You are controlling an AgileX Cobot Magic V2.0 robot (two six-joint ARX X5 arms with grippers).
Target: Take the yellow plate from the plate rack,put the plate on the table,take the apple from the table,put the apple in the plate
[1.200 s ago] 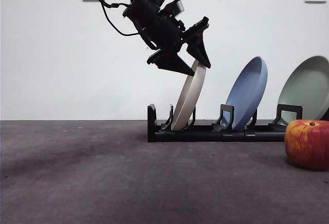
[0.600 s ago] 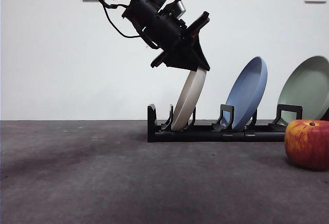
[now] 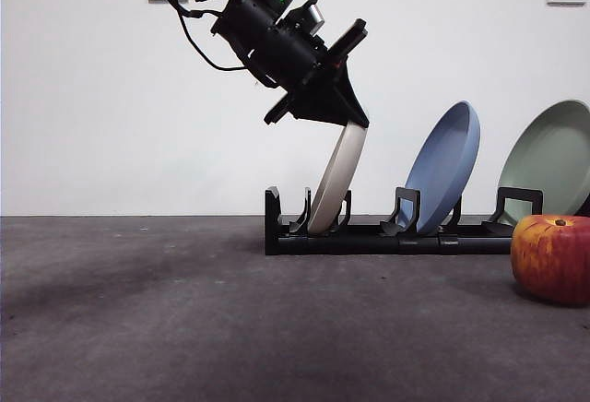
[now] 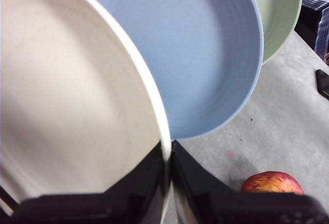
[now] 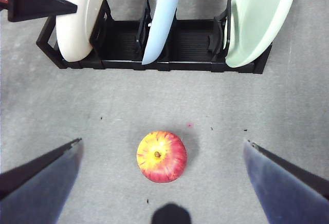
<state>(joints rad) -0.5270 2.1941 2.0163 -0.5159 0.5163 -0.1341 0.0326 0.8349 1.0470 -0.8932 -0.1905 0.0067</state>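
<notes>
The yellow plate (image 3: 336,181) leans in the left slot of the black plate rack (image 3: 387,236). My left gripper (image 3: 348,118) is shut on the plate's top rim. In the left wrist view the jaws pinch the cream rim (image 4: 162,126) between them. The apple (image 3: 551,259) sits on the table (image 3: 184,319) at the right, in front of the rack. My right gripper (image 5: 162,142) is open, high above the apple (image 5: 161,156), with a jaw on either side. The right wrist view also shows the yellow plate (image 5: 79,18) in the rack (image 5: 190,39).
A blue plate (image 3: 444,167) stands in the rack's middle slot and a pale green plate (image 3: 550,158) in its right slot. Both also show in the left wrist view, the blue plate (image 4: 205,54) close behind the yellow one. A white wall is behind the rack.
The left gripper's jaws, open around the plate's top rim a second ago, have shut on it. Gripper and rim have since moved slightly left; the plate's foot stays in the slot.
</notes>
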